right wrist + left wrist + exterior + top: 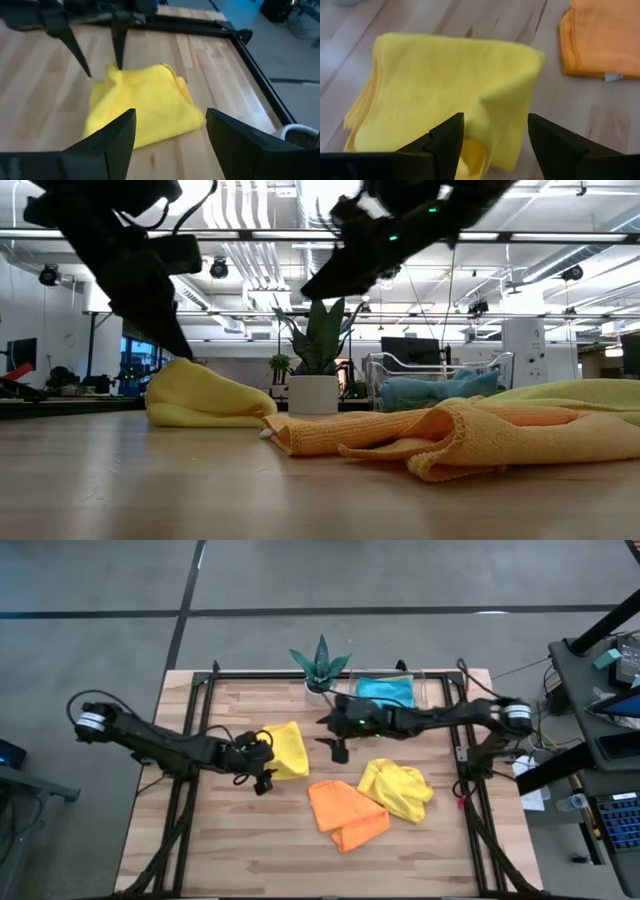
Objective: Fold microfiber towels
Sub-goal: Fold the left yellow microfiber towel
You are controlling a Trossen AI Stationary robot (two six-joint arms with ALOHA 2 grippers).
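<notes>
Yellow towel [285, 748], folded, lies left of the tabletop [230, 840] centre. The left gripper [492, 137] has its fingers partly open, empty, at the towel's 8 o'clock corner. The right gripper [338, 748] hovers just off its 3 o'clock side, fingers spread, holding nothing. An orange towel [345, 812] and a crumpled yellow towel [397, 787] lie toward 5 o'clock; bare wood lies at 6 o'clock.

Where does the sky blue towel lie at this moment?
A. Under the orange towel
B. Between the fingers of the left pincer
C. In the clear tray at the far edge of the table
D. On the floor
C: the sky blue towel sits inside the clear tray, beside the potted plant.
</notes>
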